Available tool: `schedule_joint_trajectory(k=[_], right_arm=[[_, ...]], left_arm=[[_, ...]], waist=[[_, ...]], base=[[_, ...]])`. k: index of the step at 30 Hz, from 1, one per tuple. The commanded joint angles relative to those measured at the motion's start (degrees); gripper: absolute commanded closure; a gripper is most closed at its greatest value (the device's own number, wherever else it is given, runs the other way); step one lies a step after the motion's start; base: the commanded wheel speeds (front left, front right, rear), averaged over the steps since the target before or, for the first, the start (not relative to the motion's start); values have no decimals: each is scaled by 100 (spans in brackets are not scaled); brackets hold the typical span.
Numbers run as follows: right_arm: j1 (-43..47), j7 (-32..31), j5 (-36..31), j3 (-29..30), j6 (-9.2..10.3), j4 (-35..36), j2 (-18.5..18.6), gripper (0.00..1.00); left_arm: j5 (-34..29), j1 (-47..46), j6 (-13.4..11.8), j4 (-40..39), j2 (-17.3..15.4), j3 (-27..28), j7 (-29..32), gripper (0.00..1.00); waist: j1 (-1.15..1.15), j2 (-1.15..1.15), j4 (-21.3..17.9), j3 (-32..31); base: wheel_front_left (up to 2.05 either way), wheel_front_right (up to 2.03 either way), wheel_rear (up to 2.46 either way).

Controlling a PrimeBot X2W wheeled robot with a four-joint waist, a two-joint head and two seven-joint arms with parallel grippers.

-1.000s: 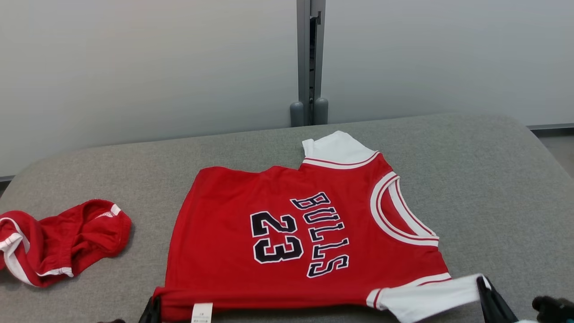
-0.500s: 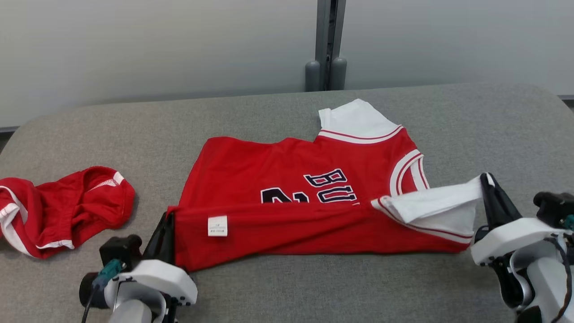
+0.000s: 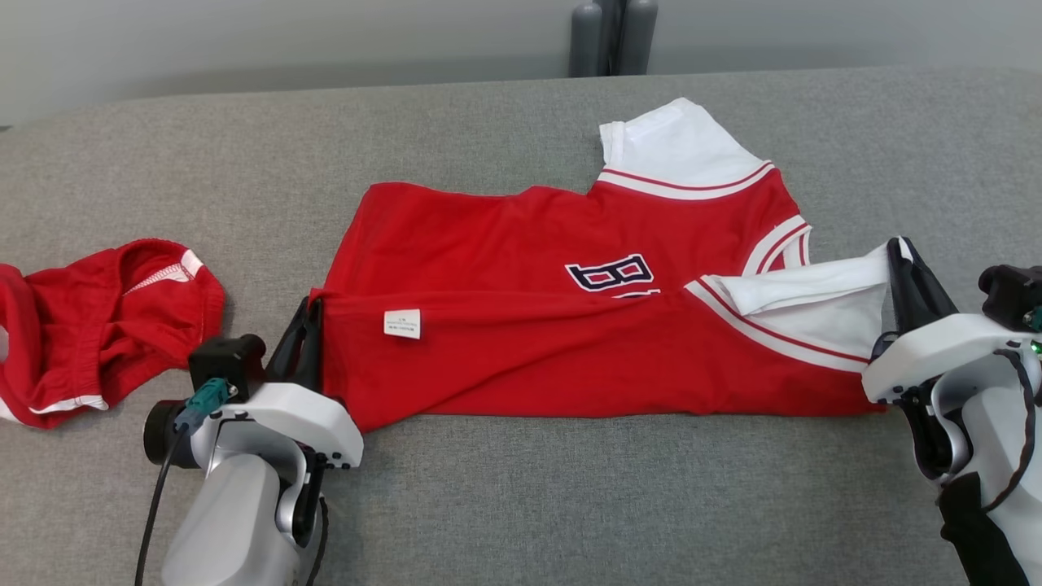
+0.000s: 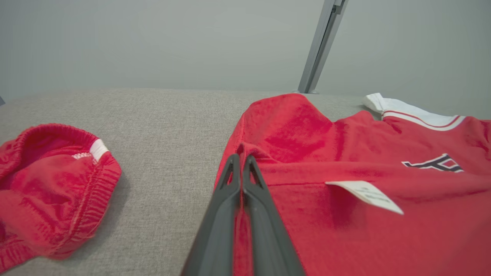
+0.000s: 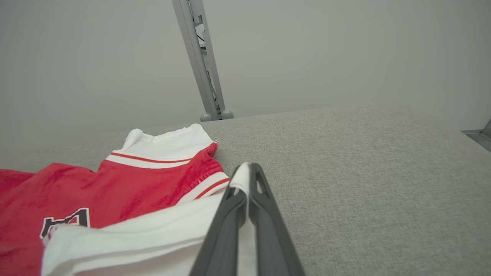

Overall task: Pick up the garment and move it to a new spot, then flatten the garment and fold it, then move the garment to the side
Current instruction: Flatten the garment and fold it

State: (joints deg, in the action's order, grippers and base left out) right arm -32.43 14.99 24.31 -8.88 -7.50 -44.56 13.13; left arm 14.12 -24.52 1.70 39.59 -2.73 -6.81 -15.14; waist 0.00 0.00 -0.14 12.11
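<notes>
Jersey (image 3: 505,236), red with white sleeves, is lying across the middle of a grey bench (image 3: 521,488), with its collar end toward the robot's right. Its near edge is doubling over the body, so the plain red back is facing up and covering most of the lettering. One dark letter B (image 3: 610,273) is showing just above the fold. A white label (image 3: 402,323) is sitting on the turned-over part, near its left end.

The left fingers (image 3: 303,342) are pressing tight together on the jersey's left hem corner. In the left wrist view, the left fingers (image 4: 226,207) are pinching red cloth between them, with the label (image 4: 364,195) off to their right.

The right fingers (image 3: 908,281) are clamping shut on the tip of the near sleeve (image 3: 814,297) and holding it over the collar end. In the right wrist view, the right fingers (image 5: 226,222) are gripping white cloth that is poking out at their tips.

The far sleeve (image 3: 676,146) is lying flat on the bench. Crumpled red shorts (image 3: 106,325) are sitting on the bench to the left, apart from the jersey. A grey post (image 3: 610,32) is standing behind the bench's far edge.
</notes>
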Motion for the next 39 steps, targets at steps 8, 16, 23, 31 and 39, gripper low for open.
schedule_joint_trajectory(k=[8, 16, 23, 31, 39], right_arm=[[151, 27, -186, 166, 2, 452, -120, 0], [1438, 27, -153, 588, 1, 1410, -309, 0], [1861, 27, -63, 494, 1, 1265, -463, 0], [1711, 27, 81, 413, 1, 480, -563, 0], [1487, 0, 430, 239, 2, 105, -516, 100]], left_arm=[[318, 200, -209, -384, -32, 164, 1, 0], [774, 1085, -368, -1035, -29, 51, 0, 0], [782, 1303, -428, -1186, -31, -19, 0, 0], [791, 1352, -377, -1142, -29, -152, 1, 0], [798, 1340, -261, -1093, -30, -231, 1, 0]], waist=[[0, 0, -16, 73], [0, 0, 8, -73], [0, 0, -36, -111], [0, 0, 39, -48], [0, 0, 136, 19]], base=[[0, 0, 0], [0, 0, 0], [0, 0, 0], [0, 0, 0], [0, 0, 0]])
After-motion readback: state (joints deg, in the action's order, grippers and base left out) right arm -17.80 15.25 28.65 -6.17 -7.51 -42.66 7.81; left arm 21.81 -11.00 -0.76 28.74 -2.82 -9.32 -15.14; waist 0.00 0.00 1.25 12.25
